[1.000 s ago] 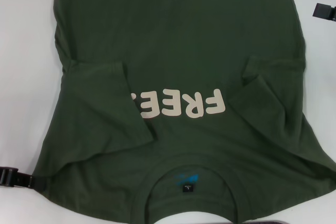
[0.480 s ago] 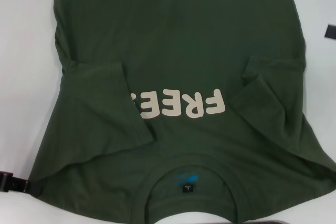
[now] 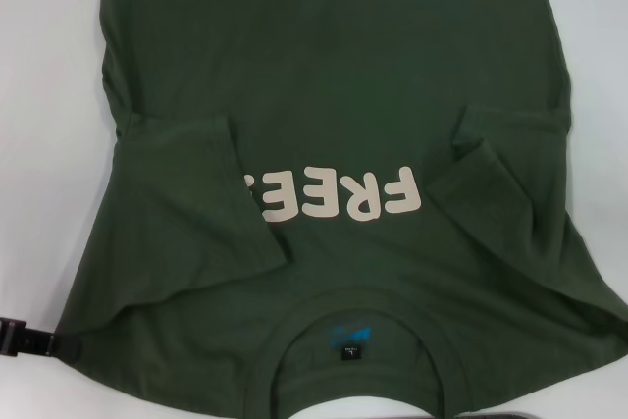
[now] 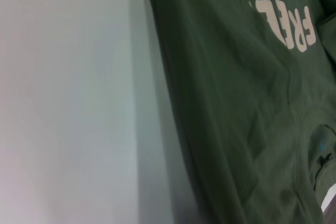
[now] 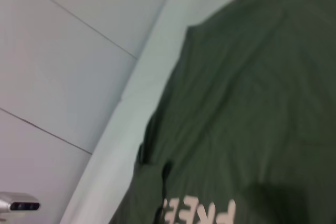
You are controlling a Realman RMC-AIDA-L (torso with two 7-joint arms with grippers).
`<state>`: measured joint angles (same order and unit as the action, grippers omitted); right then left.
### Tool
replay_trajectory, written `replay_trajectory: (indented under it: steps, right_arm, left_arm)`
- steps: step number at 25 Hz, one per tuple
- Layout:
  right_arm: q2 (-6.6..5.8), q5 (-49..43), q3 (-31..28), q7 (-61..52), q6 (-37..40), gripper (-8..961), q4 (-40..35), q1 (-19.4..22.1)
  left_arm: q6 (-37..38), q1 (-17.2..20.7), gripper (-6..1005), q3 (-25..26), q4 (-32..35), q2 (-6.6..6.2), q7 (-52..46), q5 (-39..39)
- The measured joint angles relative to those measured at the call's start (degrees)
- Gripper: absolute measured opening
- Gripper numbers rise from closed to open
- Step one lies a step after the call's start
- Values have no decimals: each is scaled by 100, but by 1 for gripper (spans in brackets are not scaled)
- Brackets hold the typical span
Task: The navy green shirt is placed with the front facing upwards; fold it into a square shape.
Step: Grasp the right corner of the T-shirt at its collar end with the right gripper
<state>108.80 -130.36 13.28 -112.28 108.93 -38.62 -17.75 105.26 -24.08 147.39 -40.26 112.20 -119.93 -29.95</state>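
The navy green shirt (image 3: 334,76) lies flat on the white table (image 3: 49,95), front up. Its cream "FREE" lettering (image 3: 343,198) reads upside down and its collar (image 3: 353,340) is nearest me, with a small black label inside. Both sleeves are folded inward over the chest, and the left sleeve (image 3: 196,183) covers the end of the lettering. My left gripper (image 3: 44,342) shows as a black piece at the near left corner of the shirt, by the shoulder edge. My right gripper is out of view. The left wrist view shows the shirt's side edge (image 4: 173,108) against the table.
Bare white table lies left of the shirt (image 4: 68,103) and right of it (image 3: 599,76). A dark strip (image 3: 549,413) runs along the near edge. In the right wrist view, pale panelled surface (image 5: 58,51) lies past the table edge, with a small metal object (image 5: 18,203).
The right gripper, seen at the far right edge before, has slid down and out of the head view. The left gripper has risen slightly by the shirt's corner. The shirt has not moved.
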Motion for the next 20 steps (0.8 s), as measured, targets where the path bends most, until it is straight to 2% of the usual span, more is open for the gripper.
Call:
replay_trajectory:
  steps: [4,11,20]
  right_arm:
    - [-60,-251,0,-249,79,596,-12,178]
    - [-59,-896,-25,-370,159,598,83,301]
    - [-110,-1074,-9,-653,222,596,57,573]
  left_arm:
    - [-8,-45,27,1,0,0,28,-38]
    - [7,-210,27,-5,35,13,73,19]
    - [0,-324,27,-17,53,-18,89,27]
